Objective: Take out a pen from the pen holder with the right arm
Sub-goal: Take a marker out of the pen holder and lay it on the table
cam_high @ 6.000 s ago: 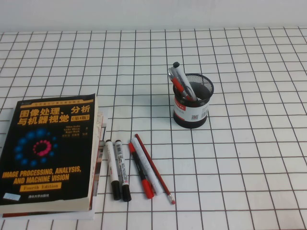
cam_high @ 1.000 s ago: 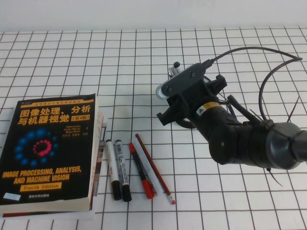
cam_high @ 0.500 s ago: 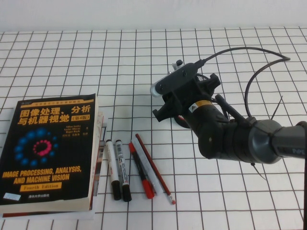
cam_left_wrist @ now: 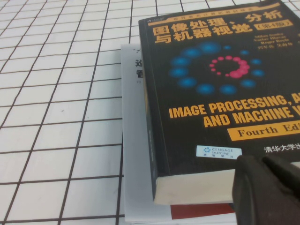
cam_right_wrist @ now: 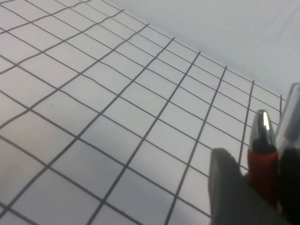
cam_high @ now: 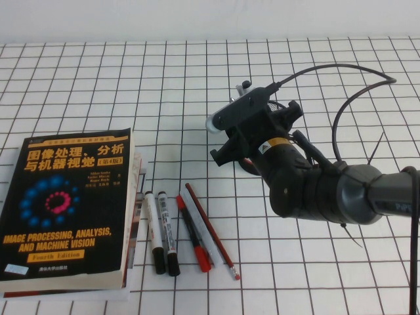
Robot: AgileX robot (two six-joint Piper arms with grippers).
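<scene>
Right hand (cam_right_wrist: 260, 190) over pen holder (cam_high: 249, 168) stands apart around a red pen (cam_right_wrist: 261, 159), wrist view only; left hand (cam_left_wrist: 268, 183) off book's near edge.

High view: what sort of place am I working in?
Probably a study-desk test bench: gridded tabletop, textbook, loose markers. Right claw is at an upright red pen; left claw hovers off the near side of the textbook.

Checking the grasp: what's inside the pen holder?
Right gripper covers the pen holder, hiding its inside; only a red pen and pale pen show there. Left gripper hangs in front of the book.
</scene>
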